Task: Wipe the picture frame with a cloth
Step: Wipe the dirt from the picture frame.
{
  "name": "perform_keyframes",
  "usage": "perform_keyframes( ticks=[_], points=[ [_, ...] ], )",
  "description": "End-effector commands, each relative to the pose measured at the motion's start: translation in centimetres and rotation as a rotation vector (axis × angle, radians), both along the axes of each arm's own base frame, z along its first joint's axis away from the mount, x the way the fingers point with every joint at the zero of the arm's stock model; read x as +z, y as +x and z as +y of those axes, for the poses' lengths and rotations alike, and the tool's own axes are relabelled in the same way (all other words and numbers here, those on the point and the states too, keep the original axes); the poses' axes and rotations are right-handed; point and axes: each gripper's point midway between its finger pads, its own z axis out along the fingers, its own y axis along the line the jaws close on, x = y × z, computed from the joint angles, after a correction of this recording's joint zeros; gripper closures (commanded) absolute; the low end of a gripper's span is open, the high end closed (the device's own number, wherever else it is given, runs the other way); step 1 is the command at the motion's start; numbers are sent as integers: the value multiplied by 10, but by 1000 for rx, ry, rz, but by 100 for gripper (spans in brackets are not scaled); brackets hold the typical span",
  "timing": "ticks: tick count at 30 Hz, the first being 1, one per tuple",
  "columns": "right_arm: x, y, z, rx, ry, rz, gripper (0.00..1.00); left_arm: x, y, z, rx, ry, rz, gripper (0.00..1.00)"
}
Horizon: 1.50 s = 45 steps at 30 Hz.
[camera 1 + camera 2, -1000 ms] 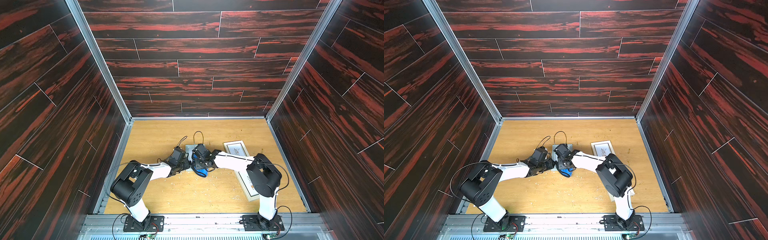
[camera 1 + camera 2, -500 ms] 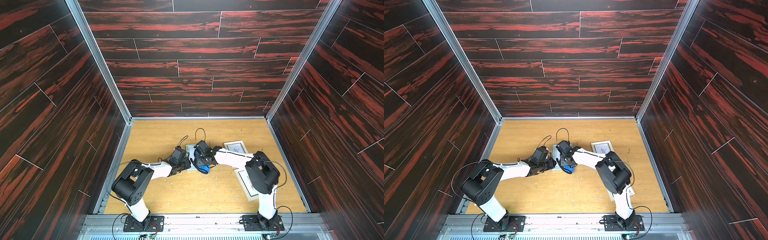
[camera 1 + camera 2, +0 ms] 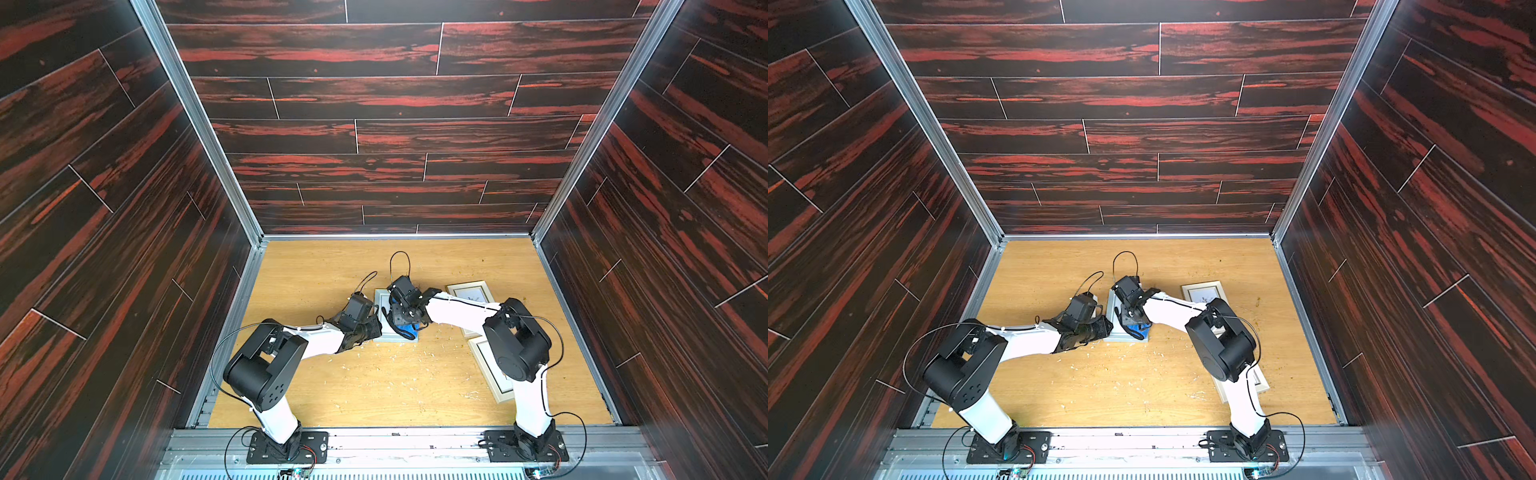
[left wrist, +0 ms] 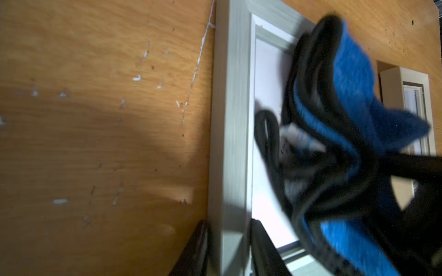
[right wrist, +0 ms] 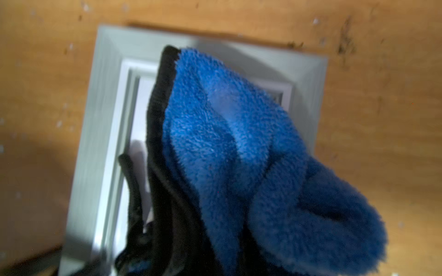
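On the left, I am seeing my left claw (image 4: pixel 228 239) straddling the side rail of the grey picture frame (image 4: pixel 230 107), one finger outside the rail and one inside. The frame is lying flat on the worktop (image 3: pixel 374 386). Moving right, my right claw (image 3: pixel 402 324) is squeezing tight on the bunched blue cloth (image 5: pixel 227 143). The cloth is hanging over the frame's glass; whether it is touching I cannot tell. Further right, a beige frame (image 3: pixel 468 286) and a second beige frame (image 3: pixel 482 361) are lying partly under the right arm.
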Motion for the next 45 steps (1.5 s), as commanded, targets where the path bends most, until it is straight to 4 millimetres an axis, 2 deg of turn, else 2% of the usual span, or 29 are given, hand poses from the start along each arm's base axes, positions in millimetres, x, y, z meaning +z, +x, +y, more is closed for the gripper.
perform_keyframes(
  ticks=[1,4,7,11,15,17,19,22,24,27,29,35,37,39,42,43,45],
  points=[
    [-4,9,-26,-25,-86,13,100,-75,-73,52,8,233,327,67],
    [6,41,-25,-47,-39,-13,100,-73,-76,57,-18,273,332,66],
    [3,54,-20,-49,-34,-6,100,-69,-81,64,-37,321,329,63],
    [-13,33,-9,-8,-6,39,100,-62,-82,69,-60,353,300,57],
    [-25,3,-13,4,-14,68,100,-60,-82,72,-78,376,283,50],
    [-25,-3,-13,6,4,75,100,-61,-81,74,-82,399,286,50],
    [-20,4,-12,0,1,52,100,-63,-81,73,-91,403,294,54],
    [-9,30,-13,-36,-28,15,100,-62,-78,67,-105,388,287,57],
    [-1,48,-9,-49,-9,-5,100,-70,-83,68,-116,406,312,59],
    [5,58,0,-44,4,-7,100,-72,-85,70,-109,414,313,65],
    [2,46,8,-19,14,10,100,-73,-86,71,-98,411,312,68],
    [-13,-27,14,43,28,94,100,-75,-85,69,-70,388,308,71],
    [-16,-36,15,46,63,109,100,-74,-83,66,-74,373,302,71],
    [-16,-27,17,31,61,93,100,-75,-82,62,-77,356,300,72],
    [-17,5,24,1,61,71,100,-75,-80,58,-87,341,299,73],
    [-15,16,33,7,89,66,100,-74,-80,57,-88,335,295,73],
    [-13,25,51,27,121,59,100,-72,-79,56,-85,326,288,73]
  ],
)
